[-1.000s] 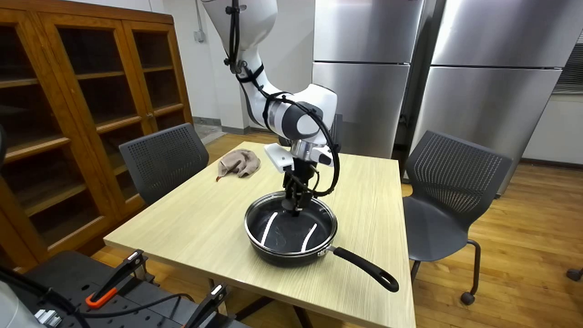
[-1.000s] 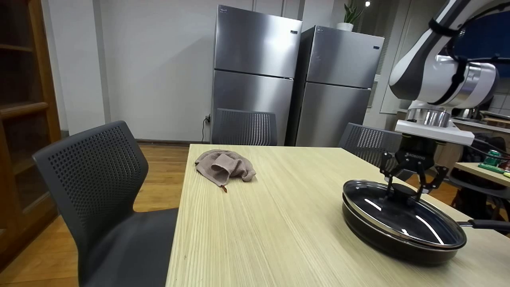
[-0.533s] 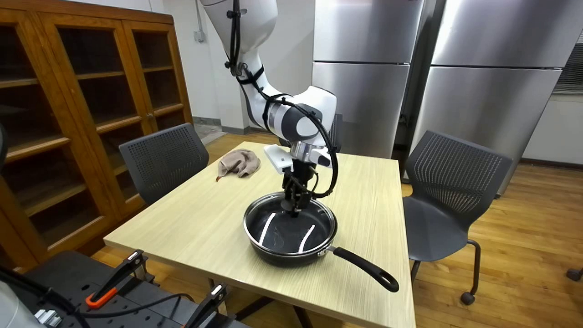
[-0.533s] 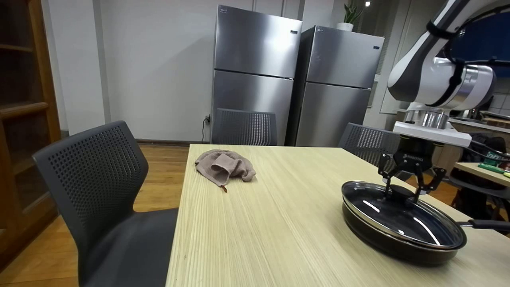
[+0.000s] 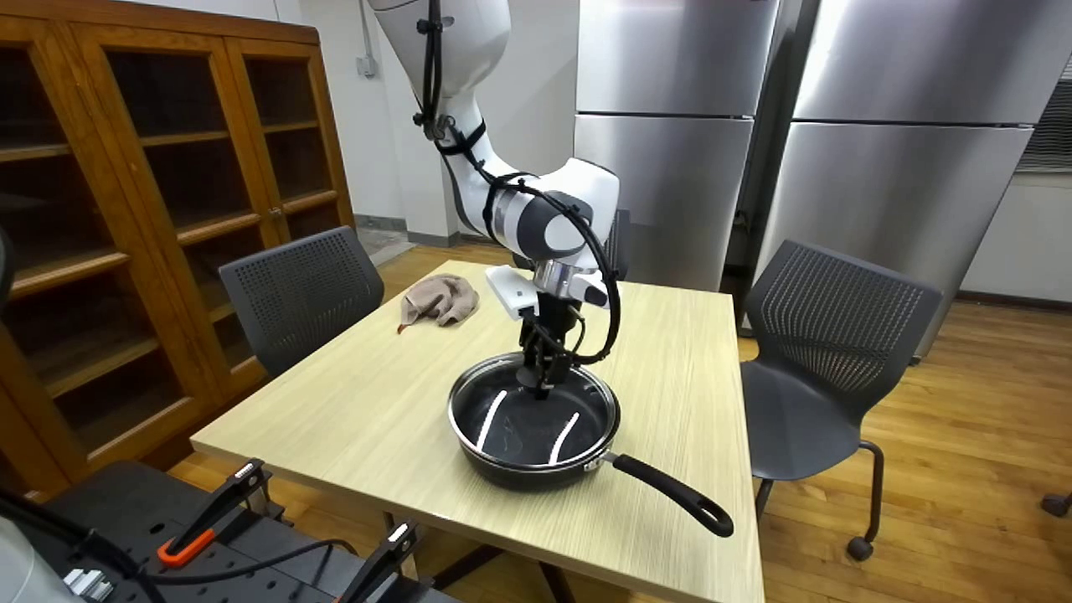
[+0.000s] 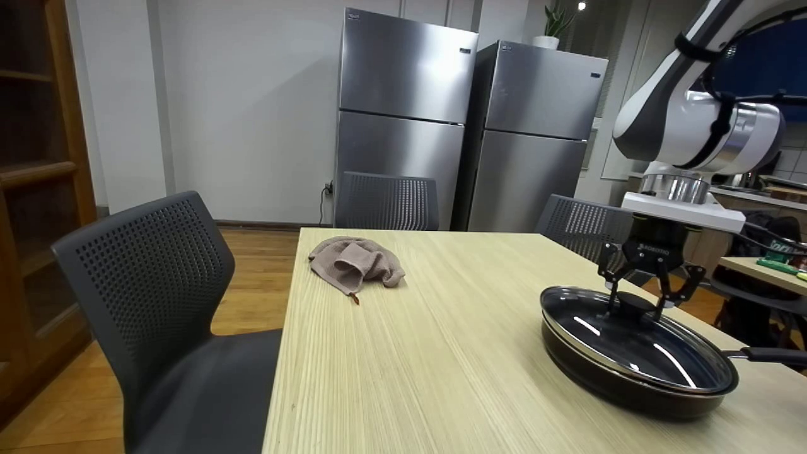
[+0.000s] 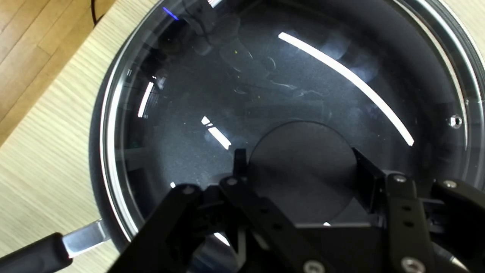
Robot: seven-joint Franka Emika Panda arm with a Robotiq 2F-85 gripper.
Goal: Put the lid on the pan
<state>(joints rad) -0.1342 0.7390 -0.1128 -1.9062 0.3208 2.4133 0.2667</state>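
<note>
The clear glass lid (image 6: 678, 353), with its metal rim, lies over the black pan (image 6: 608, 386) in both exterior views. Its rim follows the pan's rim closely; a thin offset shows at one side, and I cannot tell whether it sits fully flush. In the wrist view, my gripper (image 7: 302, 170) is shut on the lid's wide dark knob (image 7: 303, 163), a finger against each side. The pan's long black handle (image 5: 670, 494) points toward the table's near right corner in an exterior view. The gripper hides part of the lid's far side there.
The pan stands on a light wooden table (image 5: 377, 419), near its front edge. A crumpled brown cloth (image 6: 356, 261) lies at a far corner. Dark chairs (image 5: 825, 394) stand around the table. Clamps (image 5: 213, 511) sit on a dark platform at the near left.
Over the first half second, the gripper and lid shifted slightly sideways and down on the pan. Since then nothing has visibly moved. The knob stays in the grip throughout.
</note>
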